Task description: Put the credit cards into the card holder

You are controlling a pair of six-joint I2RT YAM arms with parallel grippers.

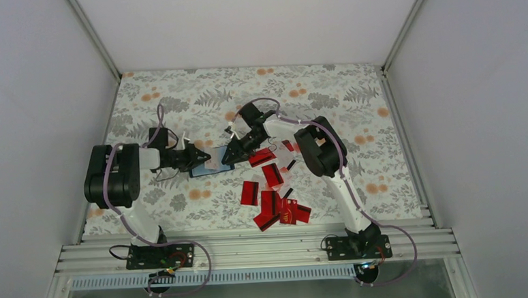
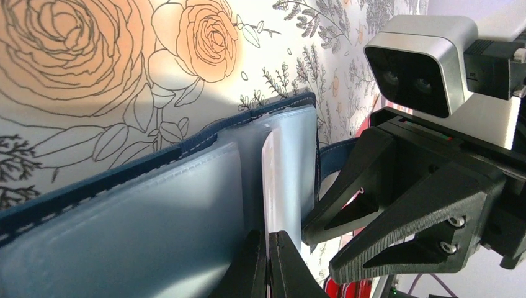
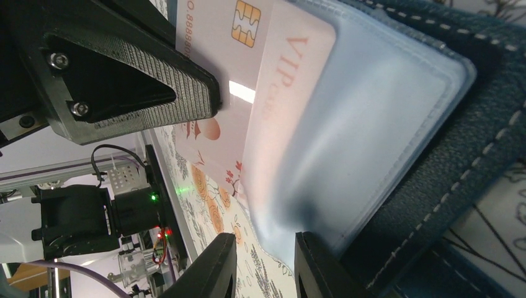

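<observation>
The card holder [image 1: 211,169] lies open on the floral cloth, its dark blue rim and pale clear pockets filling the left wrist view [image 2: 124,217] and the right wrist view [image 3: 434,155]. A white credit card [image 3: 273,74] with a gold chip and red "VIP" print sits partly inside a clear pocket. My left gripper [image 1: 206,157] [image 2: 268,248] is shut on that card's outer end, seen edge-on [image 2: 268,180]. My right gripper [image 1: 229,155] [image 3: 267,261] stands open, jaws astride the pocket's edge. Several red credit cards [image 1: 272,174] lie loose to the right of the holder.
More red cards [image 1: 282,213] are heaped near the front edge, close to the right arm's base. An aluminium rail [image 1: 253,248] runs along the near side, and white walls enclose the cloth [image 1: 177,106] on three sides.
</observation>
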